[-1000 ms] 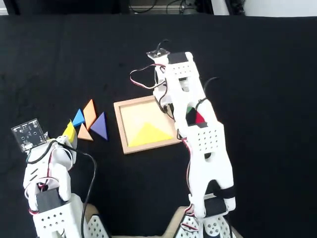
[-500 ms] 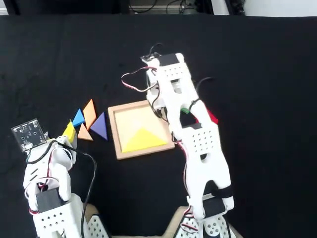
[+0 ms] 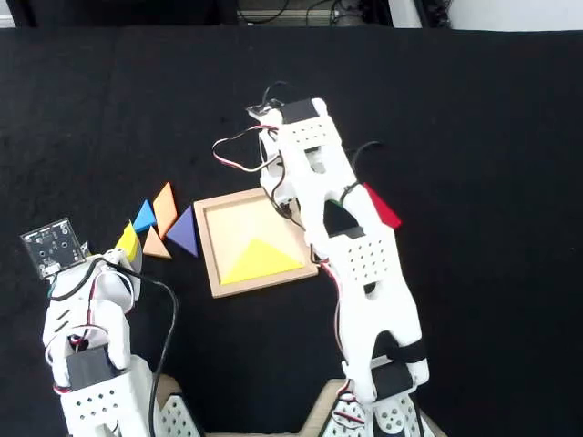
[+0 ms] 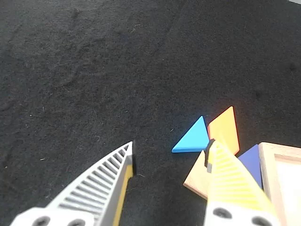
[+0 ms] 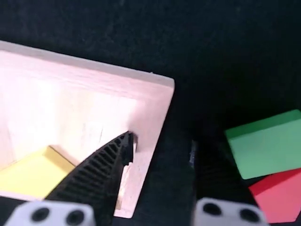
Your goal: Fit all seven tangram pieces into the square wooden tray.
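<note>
We can read no text, number, label or sign anywhere. The small circuit board [image 3: 56, 246] at the lower left of the high view is too small for us to make out any print.

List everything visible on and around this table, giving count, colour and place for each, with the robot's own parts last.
tray: one, pale wood, square, middle of the table
yellow triangle: one, yellow, inside the tray, near side
blue triangle: one, blue, on the cloth left of the tray
parallelogram: one, orange, beside the blue triangle
tan triangle: one, tan, in the same cluster
purple triangle: one, purple, nearest the tray's left rim
red piece: one, red, right of the tray
green piece: one, green, next to the red piece
cloth: one, black, covers the table
left hand: one, white and yellow, open above the cloth near the cluster
right hand: one, black, at the tray's right wall
</note>
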